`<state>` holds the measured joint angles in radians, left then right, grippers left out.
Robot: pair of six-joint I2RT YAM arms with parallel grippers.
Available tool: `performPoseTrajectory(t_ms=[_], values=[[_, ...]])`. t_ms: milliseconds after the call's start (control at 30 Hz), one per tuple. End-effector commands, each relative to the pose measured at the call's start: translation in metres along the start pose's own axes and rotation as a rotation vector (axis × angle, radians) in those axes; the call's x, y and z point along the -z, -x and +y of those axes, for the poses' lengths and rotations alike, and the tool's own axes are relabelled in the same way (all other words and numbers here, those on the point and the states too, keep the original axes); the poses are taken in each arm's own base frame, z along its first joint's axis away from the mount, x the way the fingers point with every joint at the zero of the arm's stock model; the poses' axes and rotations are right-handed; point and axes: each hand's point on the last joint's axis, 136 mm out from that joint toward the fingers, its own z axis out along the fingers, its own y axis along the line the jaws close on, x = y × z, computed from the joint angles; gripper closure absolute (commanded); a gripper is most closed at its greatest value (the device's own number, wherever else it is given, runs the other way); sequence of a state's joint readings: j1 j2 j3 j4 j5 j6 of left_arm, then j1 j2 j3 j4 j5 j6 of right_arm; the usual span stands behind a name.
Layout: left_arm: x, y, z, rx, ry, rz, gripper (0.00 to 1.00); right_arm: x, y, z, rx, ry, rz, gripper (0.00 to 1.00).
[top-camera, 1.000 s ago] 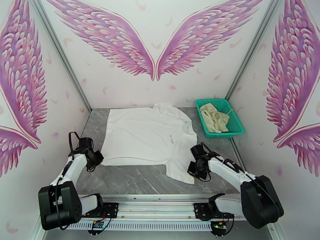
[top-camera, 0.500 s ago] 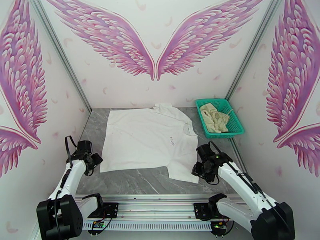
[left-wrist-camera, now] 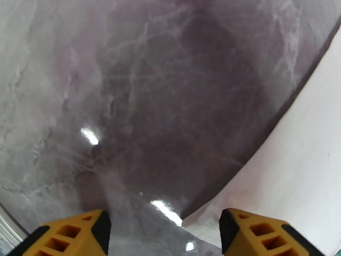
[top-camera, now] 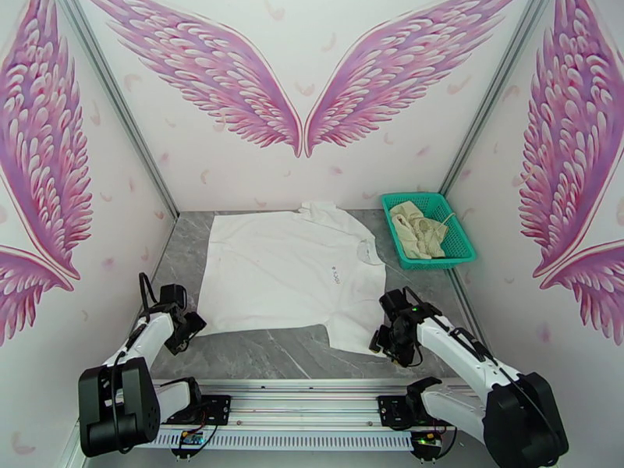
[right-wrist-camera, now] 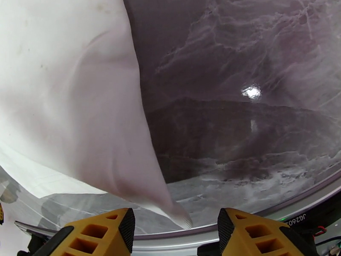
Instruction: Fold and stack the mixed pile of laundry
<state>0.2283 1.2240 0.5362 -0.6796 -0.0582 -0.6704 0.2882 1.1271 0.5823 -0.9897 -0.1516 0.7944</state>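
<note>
The left end effector (left-wrist-camera: 164,230) stands open, nothing between its yellow fingers, over the grey marble-patterned bench (left-wrist-camera: 128,103). The near left hem corner of the large white short-sleeved collared shirt (left-wrist-camera: 298,158) lies just beside its right finger. The right end effector (right-wrist-camera: 174,232) is likewise open and holds nothing, and the shirt's near right corner lies loose just ahead of its fingers. The shirt is spread flat across the middle of the bench. At the far right, a teal-green plastic mesh basket (top-camera: 441,262) holds a crumpled cream-beige garment (top-camera: 417,228).
</note>
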Motion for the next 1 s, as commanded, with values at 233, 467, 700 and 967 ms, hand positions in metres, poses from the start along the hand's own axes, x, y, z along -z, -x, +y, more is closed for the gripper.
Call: performPoseTrajectory(t_ms=[233, 467, 700, 967], values=[[-0.004, 0.006, -0.027, 0.019, -0.110, -0.003, 0.62, -0.006, 0.013, 0.022, -0.030, 0.094, -0.022, 0.64], [0.020, 0.026, -0.039, -0.018, -0.169, -0.089, 0.95, -0.003, 0.023, 0.028, -0.024, 0.096, -0.052, 0.93], [0.040, 0.038, -0.056, -0.043, -0.232, -0.118, 1.00, 0.043, 0.040, 0.040, 0.009, 0.117, -0.155, 1.00], [0.065, 0.057, -0.069, -0.065, -0.269, -0.178, 1.00, 0.089, 0.057, 0.062, 0.036, 0.182, -0.238, 1.00]])
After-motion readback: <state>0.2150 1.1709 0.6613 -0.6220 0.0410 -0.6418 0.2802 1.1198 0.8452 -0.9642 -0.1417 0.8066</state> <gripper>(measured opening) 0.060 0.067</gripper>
